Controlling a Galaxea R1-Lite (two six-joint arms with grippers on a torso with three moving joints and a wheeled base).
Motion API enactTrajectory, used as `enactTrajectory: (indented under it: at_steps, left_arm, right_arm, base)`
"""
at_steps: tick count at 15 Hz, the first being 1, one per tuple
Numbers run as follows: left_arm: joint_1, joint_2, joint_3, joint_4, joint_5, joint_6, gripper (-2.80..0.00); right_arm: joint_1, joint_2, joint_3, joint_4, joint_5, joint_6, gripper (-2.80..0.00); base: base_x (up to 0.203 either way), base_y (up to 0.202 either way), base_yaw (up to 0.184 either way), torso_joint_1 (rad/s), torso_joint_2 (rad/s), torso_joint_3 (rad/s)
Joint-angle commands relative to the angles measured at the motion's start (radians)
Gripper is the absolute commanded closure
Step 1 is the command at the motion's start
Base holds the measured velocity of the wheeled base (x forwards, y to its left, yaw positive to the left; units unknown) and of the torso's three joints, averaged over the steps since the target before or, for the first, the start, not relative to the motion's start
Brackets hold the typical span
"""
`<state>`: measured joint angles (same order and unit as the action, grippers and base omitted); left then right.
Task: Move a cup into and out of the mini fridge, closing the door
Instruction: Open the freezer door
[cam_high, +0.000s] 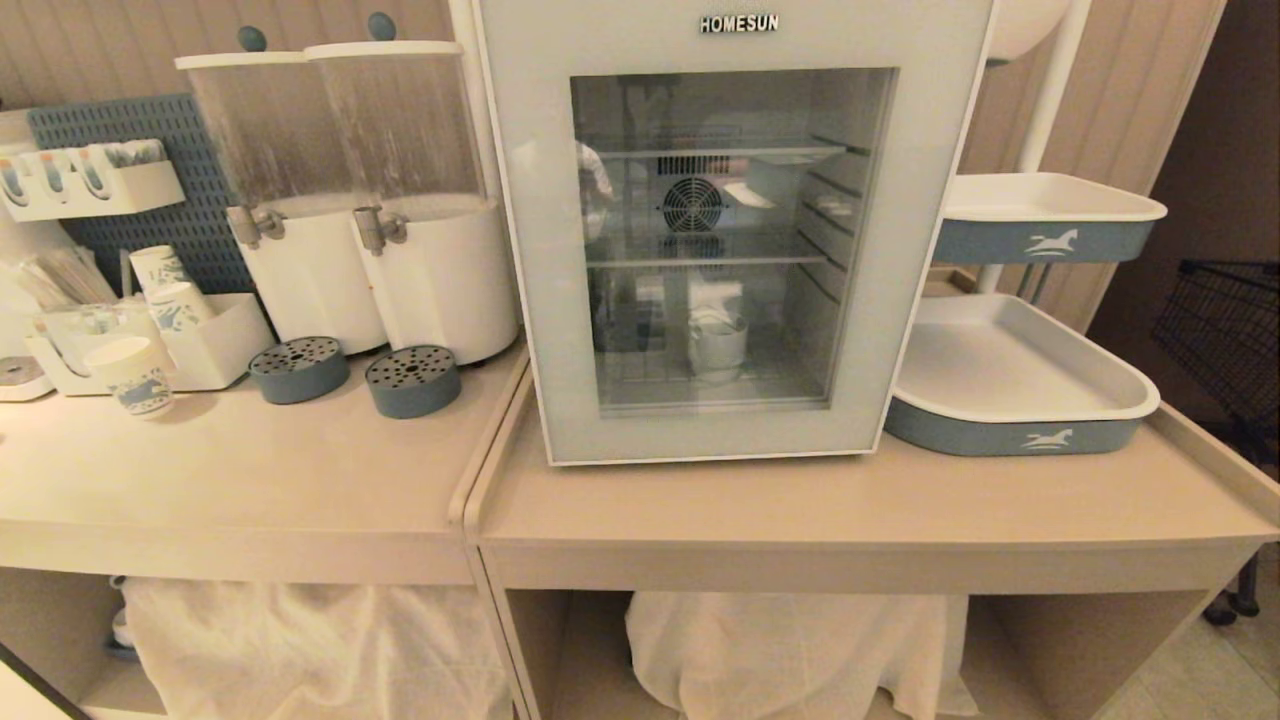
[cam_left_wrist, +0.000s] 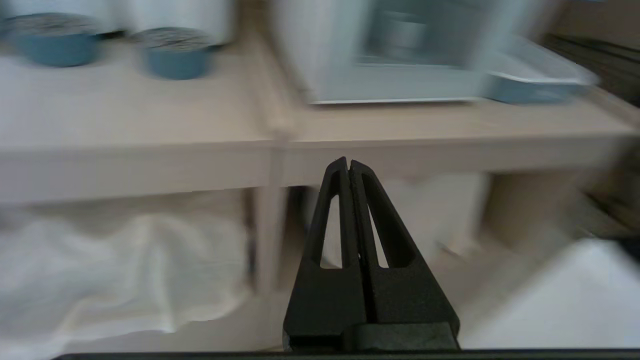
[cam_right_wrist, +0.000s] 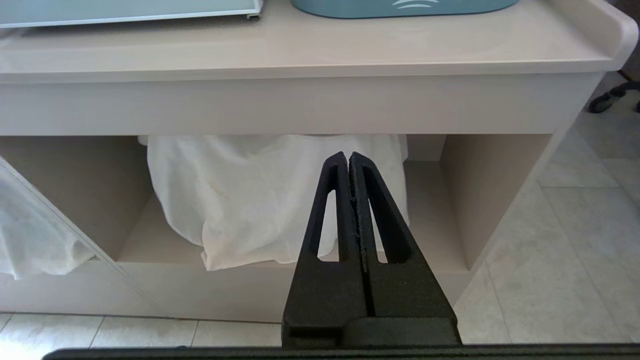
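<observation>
The mini fridge (cam_high: 735, 230) stands on the counter (cam_high: 860, 510) with its door (cam_high: 540, 300) shut. Behind the glass, the cup (cam_high: 717, 345) sits on the fridge's bottom level; the wire shelves above it look bare. Two white trays (cam_high: 1010, 375) on a stand to the right hold nothing, and paper cups (cam_high: 150, 340) fill a holder on the left. The left end effector (cam_left_wrist: 348, 162) and right end effector (cam_right_wrist: 348, 156) hang below the counter's front edge, fingers pressed together, both well apart from the cup.
</observation>
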<state>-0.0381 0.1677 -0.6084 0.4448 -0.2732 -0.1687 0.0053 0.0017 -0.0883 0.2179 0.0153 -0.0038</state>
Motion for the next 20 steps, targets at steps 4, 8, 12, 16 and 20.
enactTrajectory:
  at_steps: [4, 8, 12, 16, 20]
  left_arm:
    - [-0.29, 0.247, -0.235, 0.061, 0.095, 0.005, 0.0]
    - [-0.434, 0.427, -0.374, 0.065, 0.195, 0.02, 0.0]
    - [-0.443, 0.654, -0.502, 0.045, 0.204, -0.01, 0.0]
    - [-0.405, 0.821, -0.633, 0.038, 0.161, -0.084, 0.0]
    - [-0.069, 0.963, -0.564, -0.117, -0.479, -0.017, 0.0]
  right_arm:
    - [0.001, 0.001, -0.001, 0.001, 0.0, -0.001, 0.0]
    - [0.001, 0.001, 0.0, 0.001, 0.0, -0.001, 0.0]
    - [0.001, 0.001, 0.0, 0.001, 0.0, -0.001, 0.0]
    - [0.001, 0.001, 0.001, 0.003, 0.0, -0.002, 0.0]
    - [0.001, 0.001, -0.001, 0.006, 0.002, -0.004, 0.0]
  base:
    - [0.0, 0.0, 0.0, 0.0, 0.0, 0.0]
    - [0.0, 0.0, 0.0, 0.0, 0.0, 0.0]
    - [0.0, 0.0, 0.0, 0.0, 0.0, 0.0]
    - [0.0, 0.0, 0.0, 0.0, 0.0, 0.0]
    - [0.0, 0.0, 0.0, 0.0, 0.0, 0.0]
